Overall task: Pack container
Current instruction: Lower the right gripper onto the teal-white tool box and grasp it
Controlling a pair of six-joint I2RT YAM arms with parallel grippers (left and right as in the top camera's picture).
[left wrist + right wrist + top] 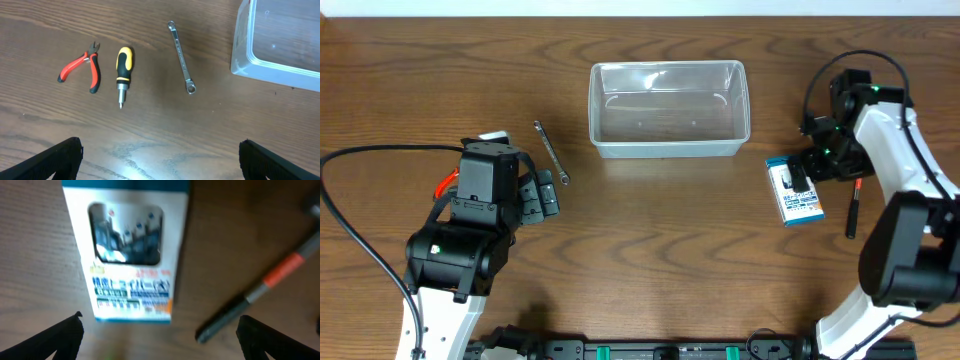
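Note:
The container (pixel 669 148) is a clear, empty plastic bin at the back middle of the table; its corner (pixel 270 70) shows at the upper right of the left wrist view. To its left lie a silver wrench (pixel 181 56), a yellow-and-black screwdriver (pixel 123 67) and red-handled pliers (pixel 82 67). My left gripper (pixel 160 152) hangs open above bare wood, short of these tools. My right gripper (pixel 160 332) is open too, hovering over a boxed screwdriver set (pixel 131 255) and a black-handled hammer with an orange band (pixel 260 292).
In the overhead view the wrench (pixel 551 152) lies between the left gripper (pixel 538 195) and the container. The boxed set (pixel 794 192) and hammer (pixel 854 212) lie right of the container, partly under the right gripper (pixel 807 170). Cables run along both table sides.

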